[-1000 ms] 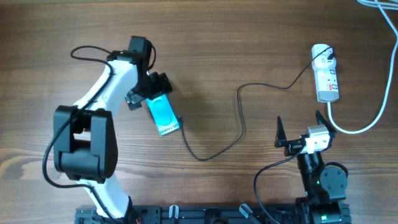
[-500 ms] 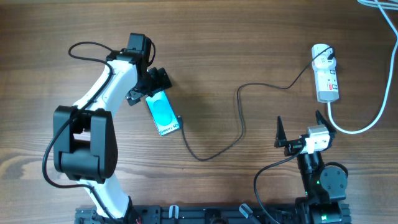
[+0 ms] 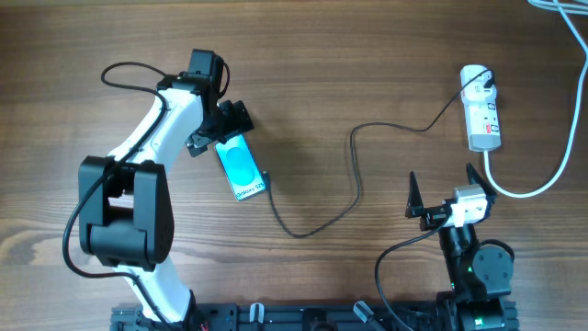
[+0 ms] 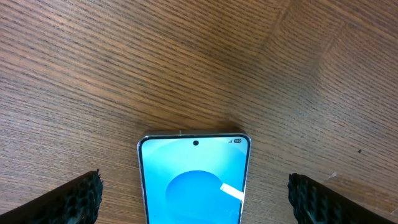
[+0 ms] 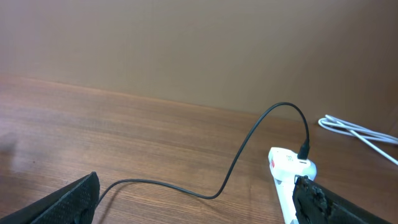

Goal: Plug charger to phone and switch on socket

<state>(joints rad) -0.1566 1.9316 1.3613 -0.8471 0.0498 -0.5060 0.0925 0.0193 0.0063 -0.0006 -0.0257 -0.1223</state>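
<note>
In the overhead view the phone (image 3: 243,167) lies flat on the wooden table (image 3: 367,55), left of centre, teal screen up and slanted, its lettered end toward the lower right. The left gripper (image 3: 220,131) hangs over the phone's upper end with its jaws spread wide. In the left wrist view the two fingers (image 4: 81,198) sit at the bottom corners of the frame, with the phone's camera end between them and clear wood on either side, so nothing is gripped. The charger (image 3: 354,175) runs as a thin black line from the phone's lower right end, loops through the middle of the frame and climbs to its black plug, which sits in the top of the socket (image 3: 480,119) at the upper right. Whether the connector tip is actually seated in the phone is too small to tell. A thick white cord (image 3: 542,188) curls away from the socket's lower end. The right gripper (image 3: 444,187) sits at the lower right, below the socket and apart from it, jaws wide and empty.
</note>
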